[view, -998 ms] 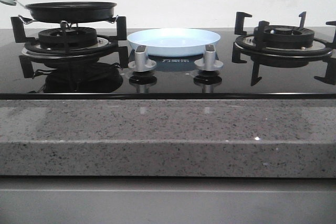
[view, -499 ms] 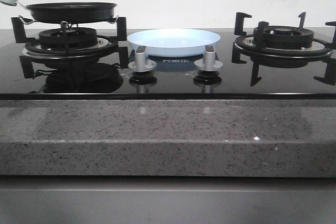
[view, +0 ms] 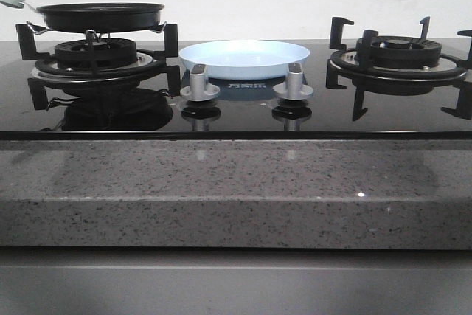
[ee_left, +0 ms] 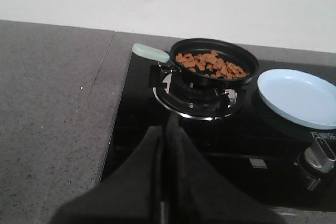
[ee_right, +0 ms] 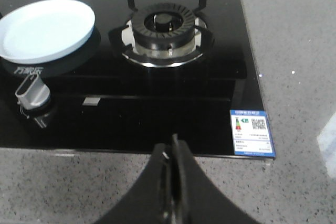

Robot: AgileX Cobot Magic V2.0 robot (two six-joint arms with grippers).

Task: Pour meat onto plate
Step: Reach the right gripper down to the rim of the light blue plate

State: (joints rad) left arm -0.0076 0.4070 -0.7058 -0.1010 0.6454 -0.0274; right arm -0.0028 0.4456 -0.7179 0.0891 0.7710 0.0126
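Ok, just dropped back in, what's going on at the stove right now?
Nothing is being handled yet. The meat sits in the black frying pan on the left burner, and the pale-blue plate between the burners is empty. The left end effector and right end effector are both shut, empty and held back at the near edge of the cooktop. The pan's pale green handle is untouched.

Plate and pan on hob

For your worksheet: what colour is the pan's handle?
Pale green handle; left wrist view shows it best.
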